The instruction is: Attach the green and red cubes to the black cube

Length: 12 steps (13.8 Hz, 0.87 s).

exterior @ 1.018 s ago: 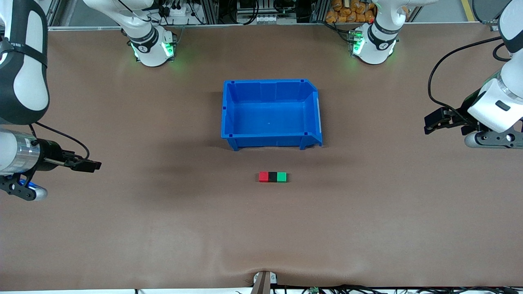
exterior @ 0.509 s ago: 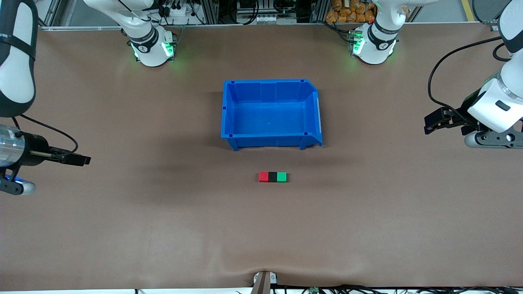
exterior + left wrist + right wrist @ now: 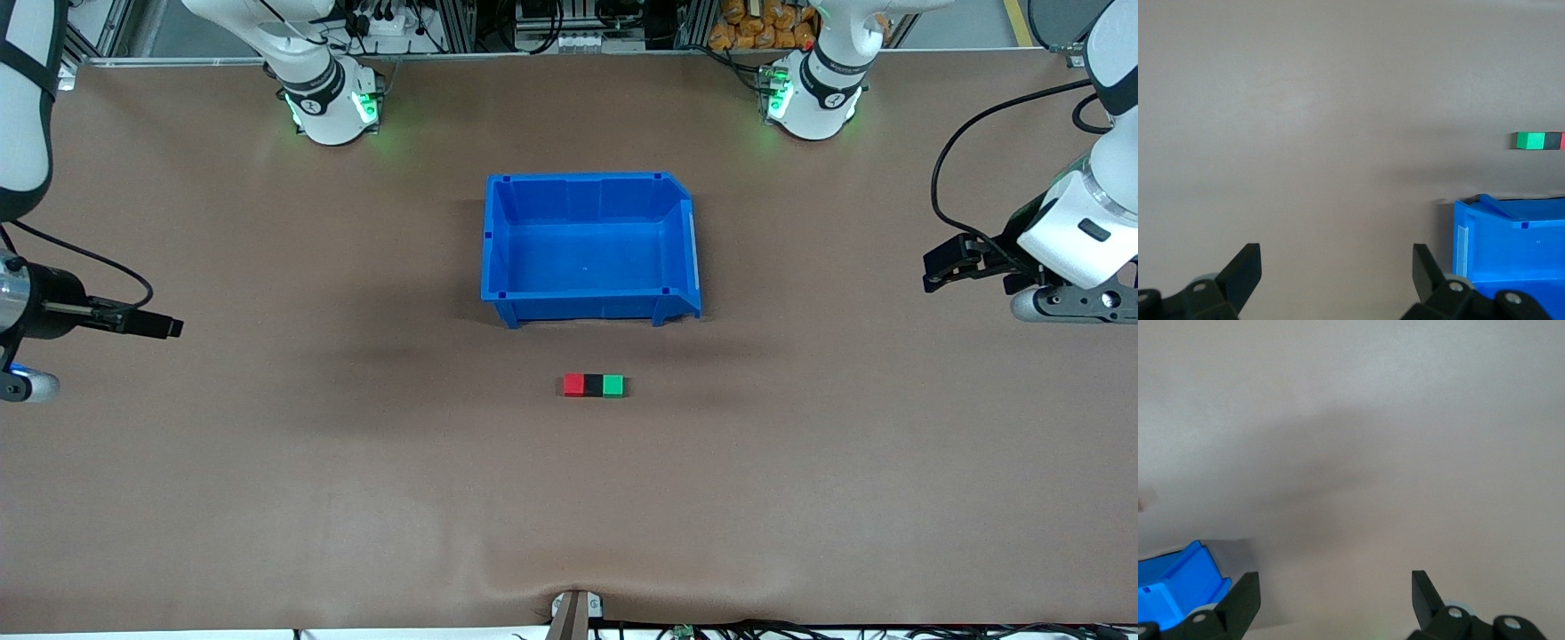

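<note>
Sitting in one row on the brown surface (image 3: 267,498), the small bright red cube (image 3: 573,385), the small matte black cube (image 3: 593,385) and the small bright green cube (image 3: 613,385) touch side by side, black in the middle, just nearer to the front camera than the blue plastic bin (image 3: 498,258). I judge the attaching is done and nothing important is left. My left pincer (image 3: 1336,267) hangs over the left arm's end of the surface, fingers wide apart, holding nothing. My right pincer (image 3: 1335,588) is over the right arm's end, also spread and empty, well apart from the cubes.
</note>
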Tool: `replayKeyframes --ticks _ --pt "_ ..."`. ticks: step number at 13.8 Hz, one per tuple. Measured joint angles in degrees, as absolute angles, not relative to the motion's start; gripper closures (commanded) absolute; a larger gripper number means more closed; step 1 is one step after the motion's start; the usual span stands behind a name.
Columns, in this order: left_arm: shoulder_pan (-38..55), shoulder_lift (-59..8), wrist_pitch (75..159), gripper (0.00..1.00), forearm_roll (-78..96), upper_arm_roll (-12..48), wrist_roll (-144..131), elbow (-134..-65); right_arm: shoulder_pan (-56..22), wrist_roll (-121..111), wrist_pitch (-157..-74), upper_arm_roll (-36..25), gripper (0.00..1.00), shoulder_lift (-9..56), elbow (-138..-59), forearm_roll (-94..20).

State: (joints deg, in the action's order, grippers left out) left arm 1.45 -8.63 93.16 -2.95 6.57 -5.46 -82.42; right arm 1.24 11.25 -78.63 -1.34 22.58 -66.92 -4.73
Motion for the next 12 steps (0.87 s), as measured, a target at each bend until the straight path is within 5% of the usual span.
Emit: replayKeyframes --ticks 12 --pt "1.4 -8.6 93.2 0.00 -3.0 6.6 -5.5 -82.4 1.8 9.6 -75.0 -1.0 0.00 15.9 -69.2 -4.2"
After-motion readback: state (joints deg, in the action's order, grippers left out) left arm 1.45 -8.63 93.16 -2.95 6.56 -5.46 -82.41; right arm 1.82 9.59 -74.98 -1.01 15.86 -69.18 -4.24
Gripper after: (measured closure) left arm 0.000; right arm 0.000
